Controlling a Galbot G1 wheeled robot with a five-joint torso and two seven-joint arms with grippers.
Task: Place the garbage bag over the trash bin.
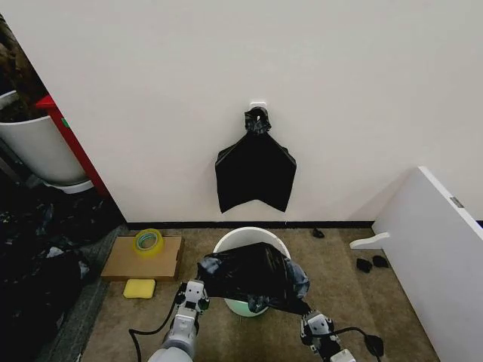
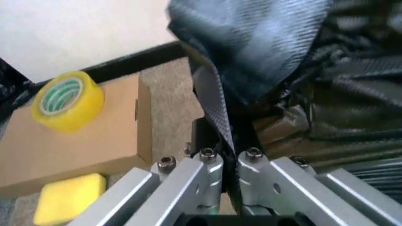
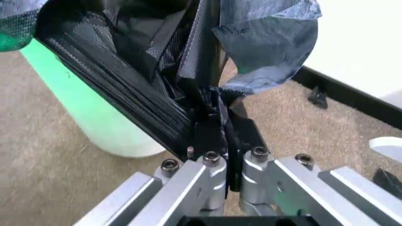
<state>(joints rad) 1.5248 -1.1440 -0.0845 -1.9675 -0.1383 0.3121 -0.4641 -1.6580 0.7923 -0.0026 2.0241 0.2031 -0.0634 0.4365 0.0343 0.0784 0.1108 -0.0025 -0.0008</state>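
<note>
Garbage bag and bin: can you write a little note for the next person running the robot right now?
Left gripper: shut on the garbage bag, at the bag's left edge.
Right gripper: shut on the bag's right edge.
The bag hangs stretched between both grippers, over most of the mouth of the trash bin, which stands on the carpet by the wall.
Done: bag picked up and spread.
Left: the far part of the rim is bare; the bag is not yet over the bin's whole mouth.
</note>
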